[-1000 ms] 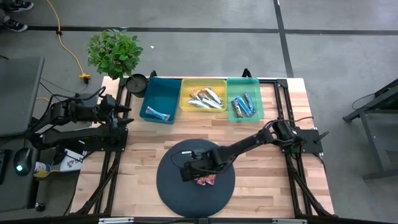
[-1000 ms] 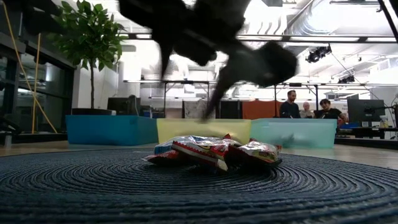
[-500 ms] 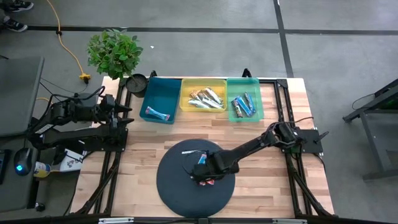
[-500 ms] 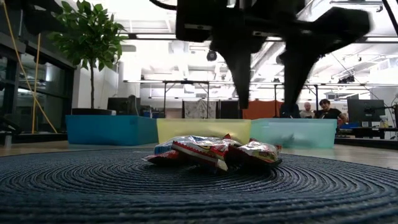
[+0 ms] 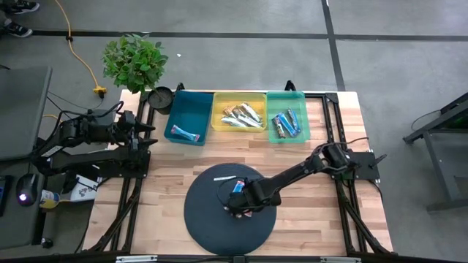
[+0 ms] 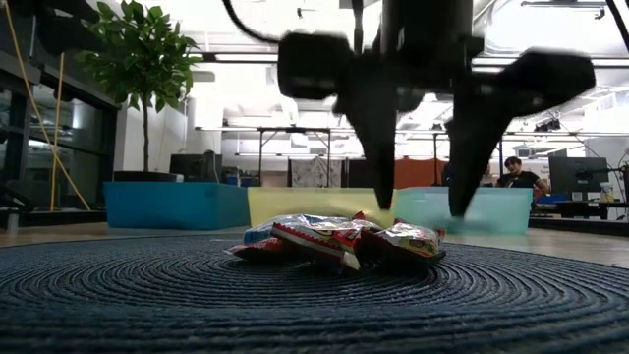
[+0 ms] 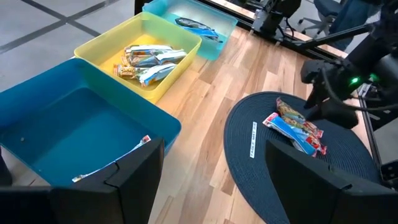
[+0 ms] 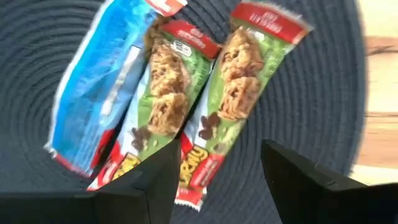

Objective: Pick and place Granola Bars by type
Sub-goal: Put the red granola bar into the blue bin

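Poised with spread fingers, right gripper over the granola bars on the round mat: next, lower and pinch one; left gripper spread, parked far left.

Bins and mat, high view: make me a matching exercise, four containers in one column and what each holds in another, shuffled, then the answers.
Things:
1. Blue bin
2. Yellow bin
3. Green bin
4. Mat

Contents:
A. Heap of silver-wrapped bars
B. Small pile of bars under the right gripper, jaws open
C. One bar
D. Blue-wrapped bars

Pairs: 1-C, 2-A, 3-D, 4-B
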`<state>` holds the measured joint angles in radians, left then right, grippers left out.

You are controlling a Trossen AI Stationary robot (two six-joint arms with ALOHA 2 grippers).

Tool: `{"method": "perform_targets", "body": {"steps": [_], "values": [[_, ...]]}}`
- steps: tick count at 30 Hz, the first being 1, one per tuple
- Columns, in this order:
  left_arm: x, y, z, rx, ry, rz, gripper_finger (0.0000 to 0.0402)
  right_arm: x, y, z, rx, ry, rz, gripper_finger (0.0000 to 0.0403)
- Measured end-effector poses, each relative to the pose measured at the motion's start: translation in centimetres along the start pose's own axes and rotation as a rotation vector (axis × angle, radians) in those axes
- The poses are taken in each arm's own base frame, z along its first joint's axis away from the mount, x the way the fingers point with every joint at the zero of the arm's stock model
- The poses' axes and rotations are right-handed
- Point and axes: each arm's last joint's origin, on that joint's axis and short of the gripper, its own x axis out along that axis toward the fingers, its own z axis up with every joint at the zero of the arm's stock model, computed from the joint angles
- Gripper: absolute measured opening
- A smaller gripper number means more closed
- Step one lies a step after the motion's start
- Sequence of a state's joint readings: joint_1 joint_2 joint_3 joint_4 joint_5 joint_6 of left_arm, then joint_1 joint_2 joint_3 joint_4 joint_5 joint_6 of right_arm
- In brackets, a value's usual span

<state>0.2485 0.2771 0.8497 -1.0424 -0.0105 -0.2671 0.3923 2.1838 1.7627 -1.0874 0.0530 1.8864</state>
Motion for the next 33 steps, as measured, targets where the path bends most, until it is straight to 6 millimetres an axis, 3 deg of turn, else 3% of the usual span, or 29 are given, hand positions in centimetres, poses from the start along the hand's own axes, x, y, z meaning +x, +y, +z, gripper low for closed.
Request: {"method": "perform_targets", "body": {"steps": [11, 20, 33], "values": [[0.0, 0.0, -0.1, 0.0, 0.008, 0.002, 0.0273, 2.9, -0.2, 0.4, 0.028, 0.047, 0.044, 0.0206], [0.0, 0.0, -0.1, 0.0, 0.008, 0.001, 0.0273, 3.2, -0.4, 0.4, 0.036, 0.069, 0.038, 0.0203], [0.0, 0.0, -0.1, 0.001, 0.008, 0.001, 0.0273, 3.2, -0.4, 0.3, 0.031, 0.091, 0.034, 0.0135]]}}
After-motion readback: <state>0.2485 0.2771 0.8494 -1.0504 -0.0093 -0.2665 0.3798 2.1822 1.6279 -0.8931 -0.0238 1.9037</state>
